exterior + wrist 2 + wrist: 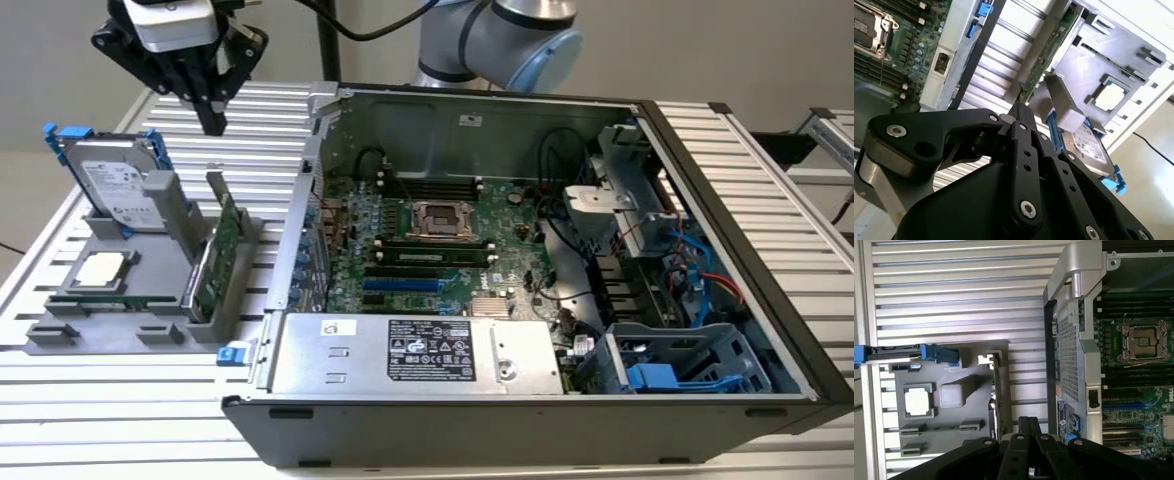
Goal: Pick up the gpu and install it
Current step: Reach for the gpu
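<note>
At twelve o'clock from the gpu (227, 250) in the exterior view, the gripper (211, 124) hangs pinched together, empty. The gpu seems light, stiff and fragile; I would take its top edge.

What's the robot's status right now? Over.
Gripper shut, empty, high above the holder. Graphics card upright in holder, untouched. Hard drive stands alongside, apart.

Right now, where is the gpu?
The gpu stands on edge in the grey holder at the exterior view's left, between the hard drive and the case.
</note>
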Motion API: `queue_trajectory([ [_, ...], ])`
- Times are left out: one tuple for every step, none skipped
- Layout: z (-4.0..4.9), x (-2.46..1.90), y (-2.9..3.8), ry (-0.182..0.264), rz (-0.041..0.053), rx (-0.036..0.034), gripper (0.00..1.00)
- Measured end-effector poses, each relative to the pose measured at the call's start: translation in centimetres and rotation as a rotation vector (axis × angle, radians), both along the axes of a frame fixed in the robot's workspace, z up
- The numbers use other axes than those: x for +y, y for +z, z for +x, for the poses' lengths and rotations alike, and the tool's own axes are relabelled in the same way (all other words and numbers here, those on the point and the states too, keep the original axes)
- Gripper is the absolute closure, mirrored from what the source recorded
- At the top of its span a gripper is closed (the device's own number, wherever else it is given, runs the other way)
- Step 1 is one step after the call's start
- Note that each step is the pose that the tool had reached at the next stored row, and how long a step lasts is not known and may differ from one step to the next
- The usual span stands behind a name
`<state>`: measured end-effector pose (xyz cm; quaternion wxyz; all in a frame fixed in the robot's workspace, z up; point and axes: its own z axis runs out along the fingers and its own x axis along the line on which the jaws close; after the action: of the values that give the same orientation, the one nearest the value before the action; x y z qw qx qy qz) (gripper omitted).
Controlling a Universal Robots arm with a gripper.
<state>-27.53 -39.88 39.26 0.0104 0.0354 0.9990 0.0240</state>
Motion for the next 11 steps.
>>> queue_trajectory([
  [-0.14,0.00,0.00,0.000,0.0000,0.0000,1.00],
  [-0.26,0.00,0.00,0.000,0.0000,0.0000,1.00],
  [-0.39,0.00,0.00,0.000,0.0000,0.0000,1.00],
  [-0.51,0.00,0.00,0.000,0.0000,0.0000,1.00],
  [-0.65,0.00,0.00,0.000,0.0000,0.0000,1.00],
  [-0.78,0.00,0.00,0.000,0.0000,0.0000,1.00],
  [-0.91,0.00,0.00,0.000,0.0000,0.0000,1.00],
  [-1.03,0.00,0.00,0.000,0.0000,0.0000,1.00],
  [-1.16,0.00,0.00,0.000,0.0000,0.0001,1.00],
  [-1.29,0.00,0.00,0.000,0.0000,0.0000,1.00],
  [-1.42,0.00,0.00,0.000,0.0000,0.0000,1.00],
])
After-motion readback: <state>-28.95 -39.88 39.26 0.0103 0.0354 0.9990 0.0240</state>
